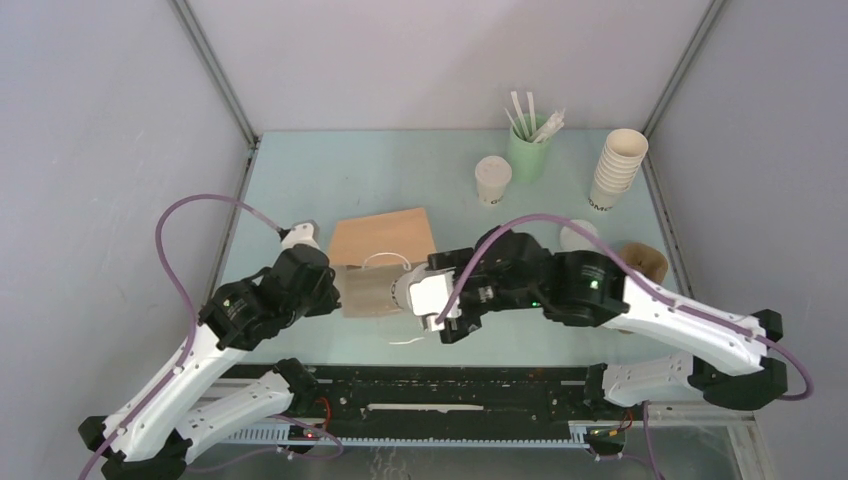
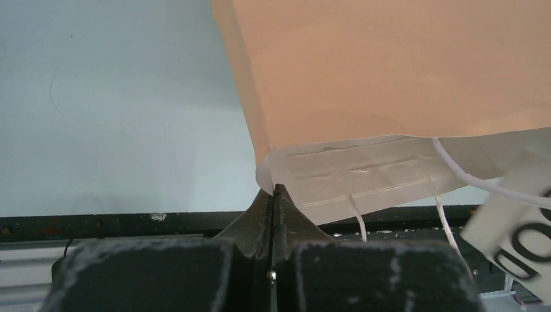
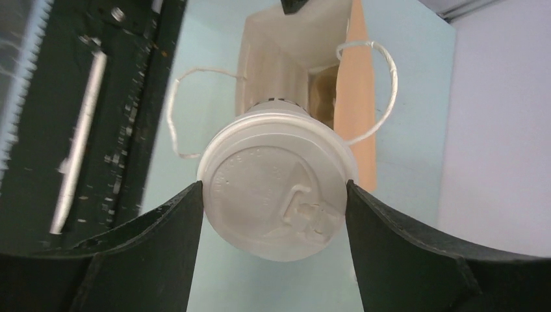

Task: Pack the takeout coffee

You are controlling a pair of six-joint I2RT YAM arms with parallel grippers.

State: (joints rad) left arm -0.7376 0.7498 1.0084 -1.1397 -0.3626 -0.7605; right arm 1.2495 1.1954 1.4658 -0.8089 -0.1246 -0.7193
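The first cup (image 3: 260,188) lies on its side, pinched across its lid by my right gripper (image 3: 273,186). Its round white plastic lid faces my wrist, with the sip tab low and to the right. Its cream paper body points at the open mouth of the brown paper bag (image 3: 360,97), though I can't quite tell whether its base is inside. The second cup (image 1: 492,181), cream with a white lid, stands upright far back, well apart from the bag.

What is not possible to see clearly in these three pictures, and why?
- Inside of the brown bag: top view, its own paper covers it; right wrist view, the held cup blocks the mouth.
- Black print on the held cup: left wrist view, cut off by the right edge.
- White round thing: top view, partly under the right arm.
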